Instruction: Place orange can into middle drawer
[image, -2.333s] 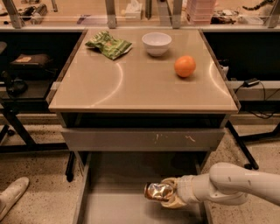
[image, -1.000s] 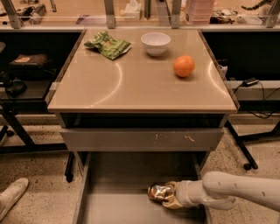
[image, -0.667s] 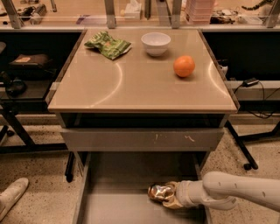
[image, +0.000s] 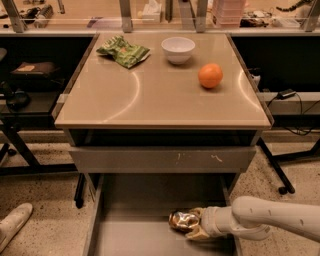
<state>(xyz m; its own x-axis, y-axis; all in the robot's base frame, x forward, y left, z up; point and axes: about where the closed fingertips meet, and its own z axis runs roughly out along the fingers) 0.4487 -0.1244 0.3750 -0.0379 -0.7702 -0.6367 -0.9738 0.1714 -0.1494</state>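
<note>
The orange can is a shiny golden, dented drink can lying on its side in the open middle drawer, right of the tray's middle. My gripper reaches in from the right on a white arm and is opening around the can, which is at or just above the drawer's grey floor. The tan fingers are at the can's right end. The drawer's front part is cut off by the bottom edge of the view.
A grey scratched drawer front sits shut above the open tray. On the tan tabletop are a round orange fruit, a white bowl and a green snack bag. A shoe is at the lower left on the floor.
The gripper with the can has moved slightly lower and forward in the drawer since the earliest frame. It has barely moved in the last second.
</note>
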